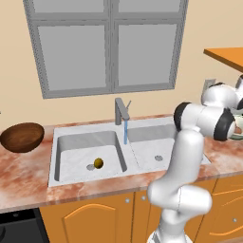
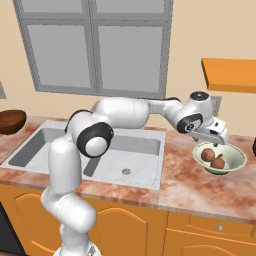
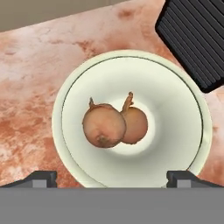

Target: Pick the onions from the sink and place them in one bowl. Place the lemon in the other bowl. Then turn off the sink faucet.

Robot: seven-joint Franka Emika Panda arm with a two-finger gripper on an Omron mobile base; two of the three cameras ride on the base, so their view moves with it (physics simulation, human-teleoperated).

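Observation:
Two reddish-brown onions (image 3: 104,126) (image 2: 207,155) lie touching each other in the pale green-white bowl (image 3: 175,87) (image 2: 236,154), on the counter right of the sink (image 2: 150,135). My gripper (image 2: 216,144) (image 3: 112,177) hovers just above that bowl, open, with nothing between its wide-set fingertips (image 3: 41,177). The yellow-olive lemon (image 1: 98,163) rests by the drain in the sink's left basin (image 1: 61,142). The dark brown bowl (image 1: 22,136) (image 2: 11,121) stands on the counter left of the sink. Behind the divider rises the faucet (image 1: 121,111), and a blue stream of water (image 1: 126,134) runs from it.
A black ridged slab (image 3: 197,39) lies on the counter close to the pale bowl's far side. An orange shelf (image 2: 230,75) juts from the wall above the bowl. A window (image 1: 107,42) is behind the faucet. My arm (image 2: 125,114) stretches over the right basin.

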